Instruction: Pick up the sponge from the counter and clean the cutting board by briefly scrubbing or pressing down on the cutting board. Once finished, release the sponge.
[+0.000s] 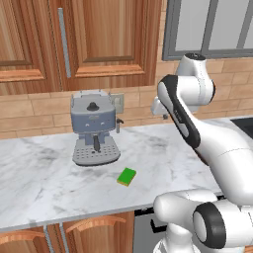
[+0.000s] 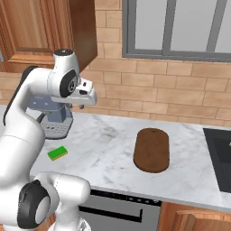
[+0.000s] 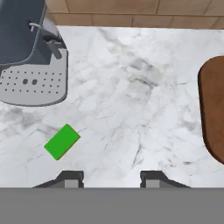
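Stretching across all three views, the counter [image 1: 44,183] is the biggest thing before me: white marble with grey veining, wooden cabinet fronts below, brick wall behind. My arm [image 1: 188,123] rises over it, elbow high, the hand held above the slab between machine and board.

Coffee machine [image 1: 94,129]: grey-blue, standing at the back of the counter toward the left, its perforated drip tray facing outward.

Cutting board [image 2: 152,150]: dark brown oval with rounded ends, lying flat on the marble right of centre, well apart from the machine. From the hand view only its left edge shows, at the right border.

Sponge [image 1: 127,176]: small green block with a yellow lower layer, flat on the counter just in front of the coffee machine and to its right, turned at an angle. It sits well apart from the cutting board, with bare marble between.

My pincer [image 3: 112,180]: two dark tips at the bottom of the hand view, standing wide apart, nothing between them, high above the marble. The sponge lies off to their left, untouched.
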{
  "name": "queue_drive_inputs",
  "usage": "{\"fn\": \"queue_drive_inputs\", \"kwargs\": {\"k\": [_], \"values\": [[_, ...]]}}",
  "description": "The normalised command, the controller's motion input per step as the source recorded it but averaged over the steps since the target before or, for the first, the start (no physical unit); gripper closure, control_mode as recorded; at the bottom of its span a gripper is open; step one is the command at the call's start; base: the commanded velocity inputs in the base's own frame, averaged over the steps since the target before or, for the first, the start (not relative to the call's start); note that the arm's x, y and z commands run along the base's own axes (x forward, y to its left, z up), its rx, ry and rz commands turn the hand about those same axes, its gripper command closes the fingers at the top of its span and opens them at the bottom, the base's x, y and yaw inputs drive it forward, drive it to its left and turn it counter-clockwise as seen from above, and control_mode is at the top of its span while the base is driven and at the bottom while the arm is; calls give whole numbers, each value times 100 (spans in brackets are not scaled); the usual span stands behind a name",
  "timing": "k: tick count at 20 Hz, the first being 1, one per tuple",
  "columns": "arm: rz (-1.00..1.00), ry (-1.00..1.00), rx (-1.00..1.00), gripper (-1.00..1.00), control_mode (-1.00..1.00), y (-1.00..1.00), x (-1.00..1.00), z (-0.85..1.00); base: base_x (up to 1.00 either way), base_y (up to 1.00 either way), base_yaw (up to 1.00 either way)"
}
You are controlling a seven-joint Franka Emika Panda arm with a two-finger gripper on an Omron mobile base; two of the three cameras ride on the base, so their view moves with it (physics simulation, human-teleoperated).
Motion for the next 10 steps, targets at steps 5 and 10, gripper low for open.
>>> {"fn": "queue_drive_inputs", "kwargs": {"k": [5,10], "values": [[1,1,0,-100,-100,19,-30,-12,0,0,0],[0,10,0,-100,-100,80,-20,-55,0,0,0]]}}
